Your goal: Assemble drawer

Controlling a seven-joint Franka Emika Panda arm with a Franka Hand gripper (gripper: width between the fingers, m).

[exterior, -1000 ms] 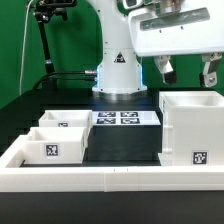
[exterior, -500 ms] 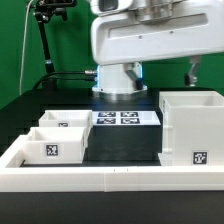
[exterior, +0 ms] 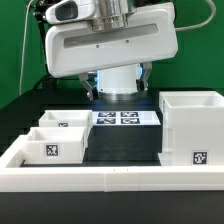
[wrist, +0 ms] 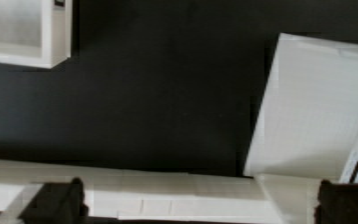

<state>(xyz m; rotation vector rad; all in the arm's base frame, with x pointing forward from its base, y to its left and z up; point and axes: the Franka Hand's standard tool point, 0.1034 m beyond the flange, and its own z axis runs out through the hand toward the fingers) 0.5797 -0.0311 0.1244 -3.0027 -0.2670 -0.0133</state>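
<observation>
The drawer's tall boxy housing (exterior: pixel 190 130) stands at the exterior view's right with a tag on its front. Two shallow trays (exterior: pixel 62 121) (exterior: pixel 50 146) sit one behind the other at the left. My gripper (exterior: pixel 120 80) hangs high above the middle of the table, well above all parts, with its dark fingers (exterior: pixel 146 75) wide apart and nothing between them. In the wrist view my gripper (wrist: pixel 211 205) is open over a white wall. A white box corner (wrist: pixel 25 30) and a flat white part (wrist: pixel 318 110) show there, but I cannot tell which parts they are.
The marker board (exterior: pixel 125 118) lies flat at the back centre in front of the robot base. The long low white border wall (exterior: pixel 100 178) runs along the front and up both sides. A black stand (exterior: pixel 42 40) rises at the back left.
My hand has swept from the exterior view's upper right to its upper centre-left, staying high. The fingers stay apart. The housing and trays have not moved.
</observation>
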